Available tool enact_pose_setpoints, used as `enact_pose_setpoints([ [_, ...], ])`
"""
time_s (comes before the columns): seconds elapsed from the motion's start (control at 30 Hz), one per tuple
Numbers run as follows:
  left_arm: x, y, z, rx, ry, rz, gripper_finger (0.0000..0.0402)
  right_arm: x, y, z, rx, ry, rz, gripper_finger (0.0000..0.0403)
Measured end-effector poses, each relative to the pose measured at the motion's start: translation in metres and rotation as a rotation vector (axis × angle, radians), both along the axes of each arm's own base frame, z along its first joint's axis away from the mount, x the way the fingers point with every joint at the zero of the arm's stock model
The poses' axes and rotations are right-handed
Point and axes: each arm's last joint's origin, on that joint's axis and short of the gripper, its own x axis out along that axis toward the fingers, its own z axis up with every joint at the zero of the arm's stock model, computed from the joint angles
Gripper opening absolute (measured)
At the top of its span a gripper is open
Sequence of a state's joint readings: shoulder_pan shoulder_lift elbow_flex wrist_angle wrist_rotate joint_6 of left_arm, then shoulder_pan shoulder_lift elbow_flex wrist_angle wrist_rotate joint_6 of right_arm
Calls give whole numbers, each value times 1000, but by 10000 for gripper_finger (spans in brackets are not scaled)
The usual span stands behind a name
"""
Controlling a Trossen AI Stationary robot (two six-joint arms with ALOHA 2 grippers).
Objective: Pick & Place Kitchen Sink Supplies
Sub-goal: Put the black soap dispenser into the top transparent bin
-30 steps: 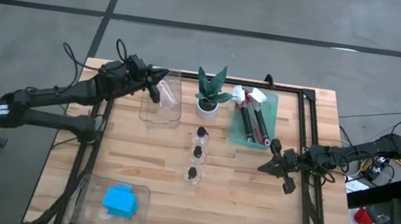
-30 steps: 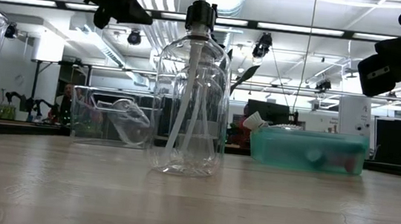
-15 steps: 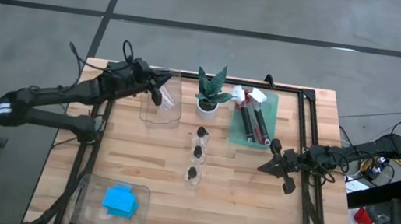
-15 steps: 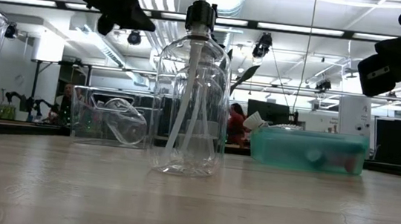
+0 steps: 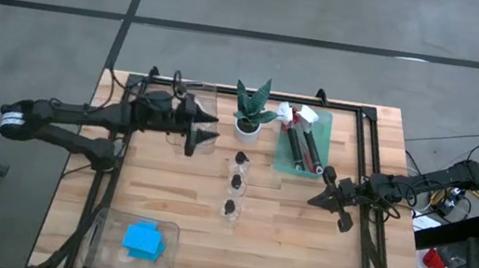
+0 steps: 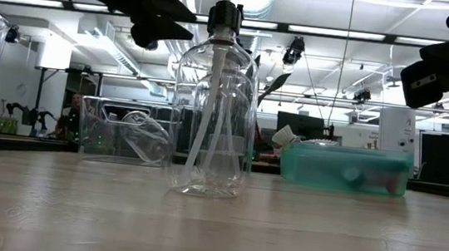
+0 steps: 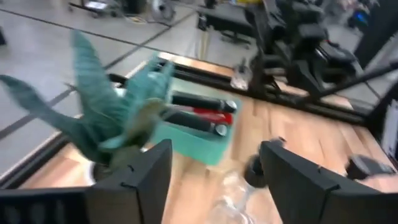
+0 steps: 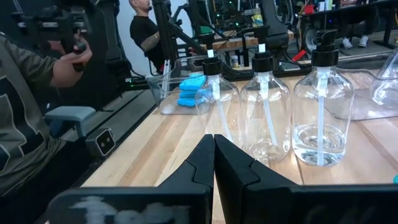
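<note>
Three clear bottles with black pump caps (image 5: 235, 183) stand in a row at mid-table; the nearest fills the low view (image 6: 215, 99). My left gripper (image 5: 203, 136) is open and empty, above the near edge of a clear tray (image 5: 193, 113) in which a clear bottle (image 6: 136, 133) lies on its side. Red and black brushes (image 5: 302, 143) lie in a teal tray. Blue sponges (image 5: 142, 238) lie in a clear tray at the near left. My right gripper (image 5: 315, 201) is shut and empty, held above the table right of the bottles.
A green plant in a white pot (image 5: 250, 112) stands between the clear tray and the teal tray (image 5: 312, 168). A dark frame (image 5: 368, 152) runs along the table's far and right sides. People (image 8: 37, 93) stand beyond the table.
My left gripper has gone from over the clear tray's far left corner toward the table's near and right edges and has turned toward the bottles. It has opened.
</note>
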State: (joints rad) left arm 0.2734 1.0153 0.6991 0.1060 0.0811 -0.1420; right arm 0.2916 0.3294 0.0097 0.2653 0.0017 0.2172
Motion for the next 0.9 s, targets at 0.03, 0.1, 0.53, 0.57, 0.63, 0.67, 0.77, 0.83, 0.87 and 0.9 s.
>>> enact_pose_setpoints([
  [0.03,3,-3,-2,3,6,-16,242,0,0,0,0,1,0,8],
  [0.1,10,-9,-5,20,10,-72,248,0,0,0,0,1,0,8],
  [0.53,44,-17,12,177,149,-287,245,0,0,0,0,0,0,8],
  [0.57,48,-17,13,189,166,-293,244,0,0,0,0,1,0,8],
  [0.63,56,-15,13,210,189,-303,242,0,0,0,0,1,0,8],
  [0.67,61,-14,13,213,199,-307,241,0,0,0,0,1,0,8],
  [0.77,70,-13,12,231,223,-321,237,0,0,0,0,0,0,8],
  [0.83,76,-12,10,242,235,-327,235,0,0,0,0,0,0,8],
  [0.87,78,-11,8,241,242,-328,234,0,0,0,0,0,0,8],
  [0.9,80,-11,6,237,252,-330,234,0,0,0,0,1,0,8],
])
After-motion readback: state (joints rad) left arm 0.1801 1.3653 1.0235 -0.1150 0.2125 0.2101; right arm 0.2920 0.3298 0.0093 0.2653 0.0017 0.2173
